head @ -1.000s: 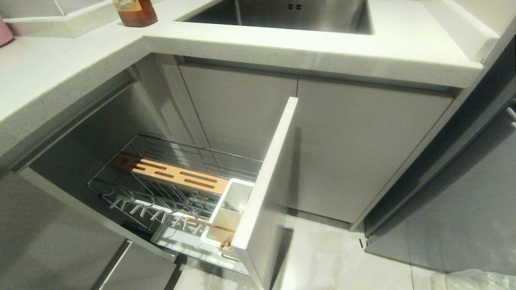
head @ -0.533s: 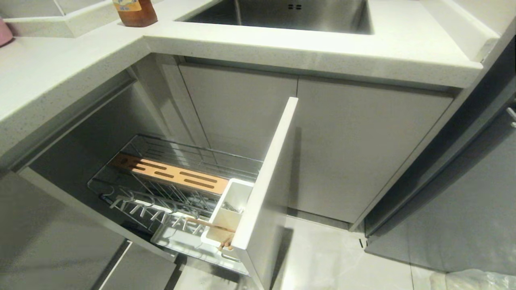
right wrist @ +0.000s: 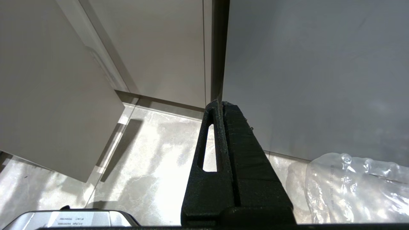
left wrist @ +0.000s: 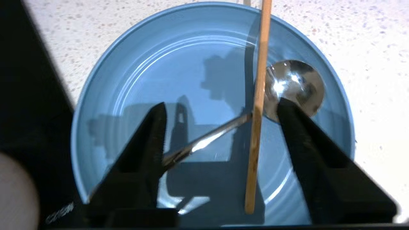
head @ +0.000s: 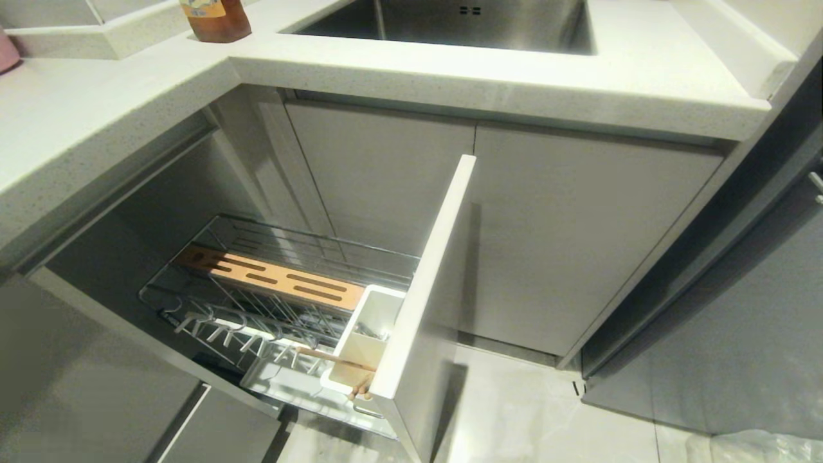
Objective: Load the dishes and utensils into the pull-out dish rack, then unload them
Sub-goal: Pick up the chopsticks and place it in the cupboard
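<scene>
Head view: showing the pull-out chrome wire dish rack [head: 283, 302] drawn out under the speckled white table [head: 450, 71], carrying a slotted light-wood strip [head: 270, 278] and a white plastic utensil box [head: 366, 341] against its flat pale-grey front panel [head: 424, 289]. Resting one thin light-wood chopstick [head: 334, 360] slantwise across the box's near corner. Standing an amber bottle [head: 215, 19] at the table's far left edge, beside the steel sink [head: 450, 26]. Showing neither arm.

Left wrist view: hovering the left tool [left wrist: 220, 107] over a large round light-blue shallow plate [left wrist: 143, 80] lying on the table, jaws standing wide apart and gripping nothing. Lying in the plate: a second light-wood chopstick [left wrist: 258, 95] crossing over a slim grey metal spoon [left wrist: 294, 83]. Judging the chopstick light, stiff and prone to rolling; best pinching it near mid-length. Judging the spoon slick and low-lying, its thin handle the likelier hold. Judging the plate heavier and breakable, its rim the only purchase. Crossing of the two utensils likely getting in the way of a clean pinch.

Right wrist view: hanging the right tool [right wrist: 220, 103] parked near the cabinet doors [right wrist: 159, 48], jaws pressed together and empty, above pale floor [right wrist: 153, 166] with a clear plastic bag [right wrist: 351, 188] nearby.
</scene>
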